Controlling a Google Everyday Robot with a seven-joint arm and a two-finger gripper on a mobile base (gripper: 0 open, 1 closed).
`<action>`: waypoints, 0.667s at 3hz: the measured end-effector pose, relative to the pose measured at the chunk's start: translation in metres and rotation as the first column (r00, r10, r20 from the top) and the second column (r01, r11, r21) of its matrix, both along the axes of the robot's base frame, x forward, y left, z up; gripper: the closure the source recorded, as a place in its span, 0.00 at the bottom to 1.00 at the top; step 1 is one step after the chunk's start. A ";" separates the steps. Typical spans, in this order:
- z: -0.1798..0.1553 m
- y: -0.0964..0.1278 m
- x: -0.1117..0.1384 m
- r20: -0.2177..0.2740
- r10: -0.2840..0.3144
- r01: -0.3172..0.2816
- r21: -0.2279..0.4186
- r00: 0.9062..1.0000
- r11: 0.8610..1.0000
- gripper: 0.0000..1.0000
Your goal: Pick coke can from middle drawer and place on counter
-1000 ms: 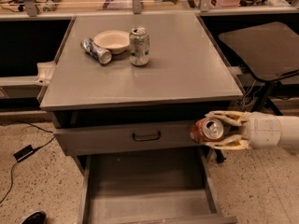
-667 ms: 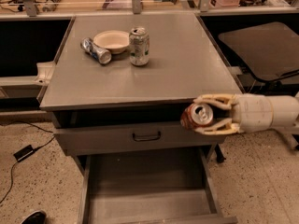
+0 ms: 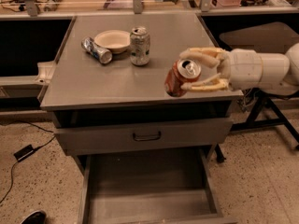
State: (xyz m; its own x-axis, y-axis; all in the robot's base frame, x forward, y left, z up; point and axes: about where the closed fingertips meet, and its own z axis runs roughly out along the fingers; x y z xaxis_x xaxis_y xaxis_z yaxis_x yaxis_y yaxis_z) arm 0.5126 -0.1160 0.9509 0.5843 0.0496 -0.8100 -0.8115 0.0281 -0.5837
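Note:
The coke can (image 3: 180,77), red-orange with a silver top, is held tilted in my gripper (image 3: 192,70), which reaches in from the right. The gripper's pale fingers (image 3: 201,54) are shut on the can above the front right part of the counter (image 3: 98,80). The middle drawer (image 3: 147,188) is pulled open below, its grey floor bare.
On the counter's back left stand a silver-white can (image 3: 139,46), a cream bowl (image 3: 112,40) and a blue-silver can (image 3: 96,50) lying on its side. A closed drawer front with a dark handle (image 3: 146,136) sits above the open drawer. A dark chair stands at right.
My gripper has carried the coke can up and to the left, from beside the cabinet's right front to over the counter's front right edge.

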 end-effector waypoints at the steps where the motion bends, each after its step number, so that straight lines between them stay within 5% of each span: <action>1: 0.016 0.000 0.038 -0.121 -0.092 0.086 -0.056 0.988 0.995 1.00; 2: 0.016 -0.014 0.082 -0.275 -0.225 0.176 -0.192 0.935 0.966 1.00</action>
